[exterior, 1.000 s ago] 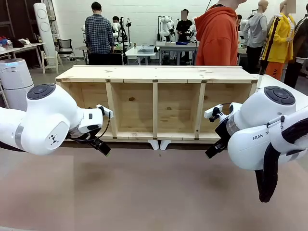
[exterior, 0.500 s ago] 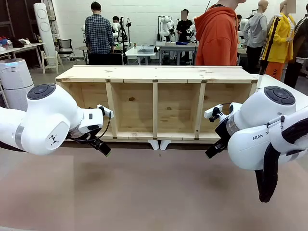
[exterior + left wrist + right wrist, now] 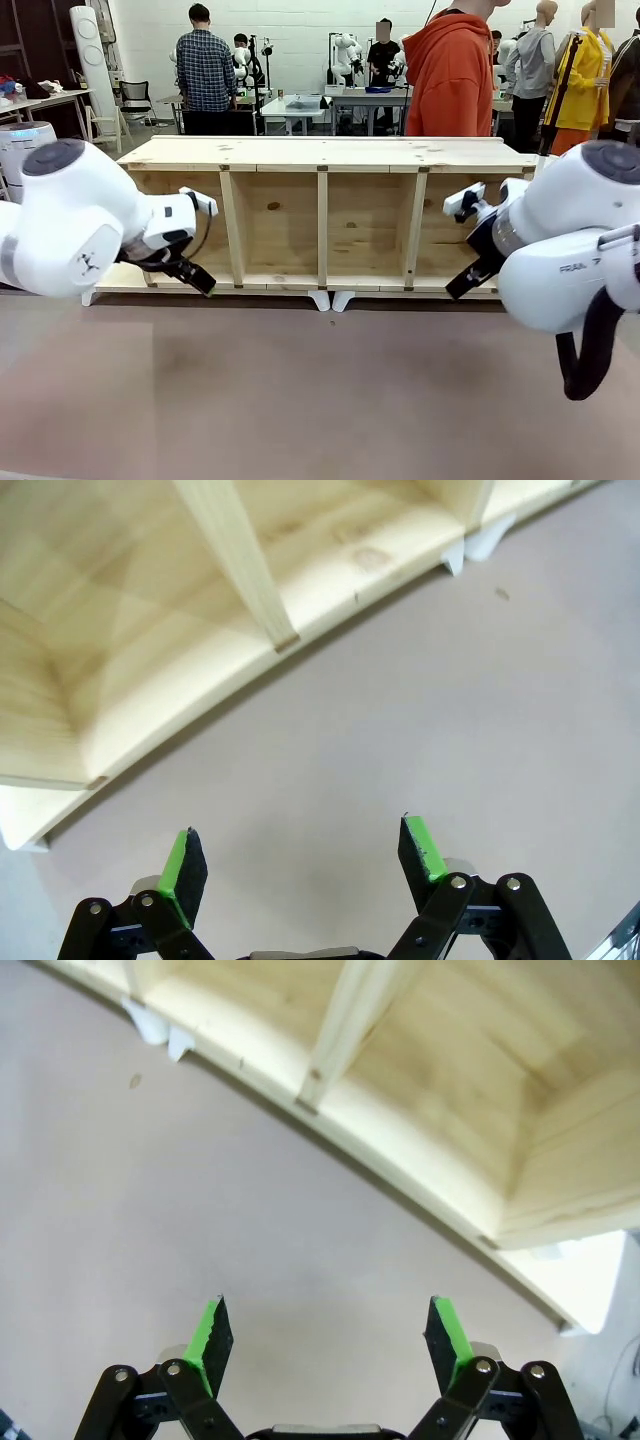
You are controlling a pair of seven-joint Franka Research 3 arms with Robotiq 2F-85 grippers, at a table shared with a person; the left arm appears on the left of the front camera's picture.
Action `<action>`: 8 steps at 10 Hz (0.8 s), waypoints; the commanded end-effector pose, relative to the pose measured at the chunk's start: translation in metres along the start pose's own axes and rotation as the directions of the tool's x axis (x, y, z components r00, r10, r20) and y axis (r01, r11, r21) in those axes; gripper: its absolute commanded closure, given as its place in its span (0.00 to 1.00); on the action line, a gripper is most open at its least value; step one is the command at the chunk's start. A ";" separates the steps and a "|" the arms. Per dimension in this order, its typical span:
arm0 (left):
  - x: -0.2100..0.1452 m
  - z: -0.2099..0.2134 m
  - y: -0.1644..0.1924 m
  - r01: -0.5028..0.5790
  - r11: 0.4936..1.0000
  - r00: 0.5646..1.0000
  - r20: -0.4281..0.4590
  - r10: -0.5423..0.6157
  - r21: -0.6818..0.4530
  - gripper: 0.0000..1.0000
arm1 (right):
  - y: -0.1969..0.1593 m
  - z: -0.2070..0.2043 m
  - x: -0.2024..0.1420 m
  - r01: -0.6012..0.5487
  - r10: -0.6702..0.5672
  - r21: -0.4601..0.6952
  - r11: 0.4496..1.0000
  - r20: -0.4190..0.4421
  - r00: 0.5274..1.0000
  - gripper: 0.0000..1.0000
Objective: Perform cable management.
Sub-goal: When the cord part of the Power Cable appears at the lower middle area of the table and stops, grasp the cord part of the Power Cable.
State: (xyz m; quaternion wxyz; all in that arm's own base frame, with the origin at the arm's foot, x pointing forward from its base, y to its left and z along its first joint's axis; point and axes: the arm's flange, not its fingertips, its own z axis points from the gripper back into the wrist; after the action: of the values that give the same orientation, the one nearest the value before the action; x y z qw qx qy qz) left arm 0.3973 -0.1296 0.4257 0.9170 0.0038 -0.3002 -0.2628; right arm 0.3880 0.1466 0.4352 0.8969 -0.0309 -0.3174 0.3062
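Note:
The cable is out of view. A long wooden shelf [image 3: 320,152] with several open compartments lies across the far side of the table. My left gripper [image 3: 197,280] hangs in front of the shelf's left end. In the left wrist view it [image 3: 300,845] is open, green pads wide apart over bare table, with nothing between them. My right gripper [image 3: 464,284] hangs in front of the shelf's right compartment. Seen from the right wrist, it [image 3: 330,1322] is open and empty too, above bare table beside the shelf's lower edge [image 3: 400,1150].
A person in an orange hoodie [image 3: 450,75] stands just behind the shelf. Two small white feet [image 3: 332,299] stick out under the shelf's middle. The brown tabletop [image 3: 320,400] stretches in front. A white cylindrical appliance [image 3: 22,140] stands at the far left.
Both arms have risen and swung outward: the left one to the left, the right one to the right. Both grippers stay open.

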 end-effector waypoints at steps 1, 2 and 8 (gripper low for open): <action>-0.045 0.043 -0.011 -0.052 0.998 0.998 0.038 0.050 0.037 0.00 | 0.022 0.046 -0.045 0.041 -0.040 -0.057 0.998 0.017 0.999 0.00; -0.051 0.056 -0.011 -0.062 0.996 0.997 0.050 0.059 0.056 0.00 | 0.022 0.062 -0.049 0.060 -0.058 -0.078 0.995 0.030 0.998 0.00; -0.108 0.132 0.004 -0.139 0.980 0.979 0.170 0.114 0.143 0.00 | 0.011 0.151 -0.101 0.209 -0.184 -0.212 0.955 0.130 0.974 0.00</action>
State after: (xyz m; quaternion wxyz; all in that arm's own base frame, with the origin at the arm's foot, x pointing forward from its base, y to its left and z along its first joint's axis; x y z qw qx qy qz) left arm 0.3464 -0.0828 0.5477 0.9040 0.0225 -0.3817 -0.1914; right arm 0.3054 0.1107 0.5707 0.8947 -0.0701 -0.3912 0.2039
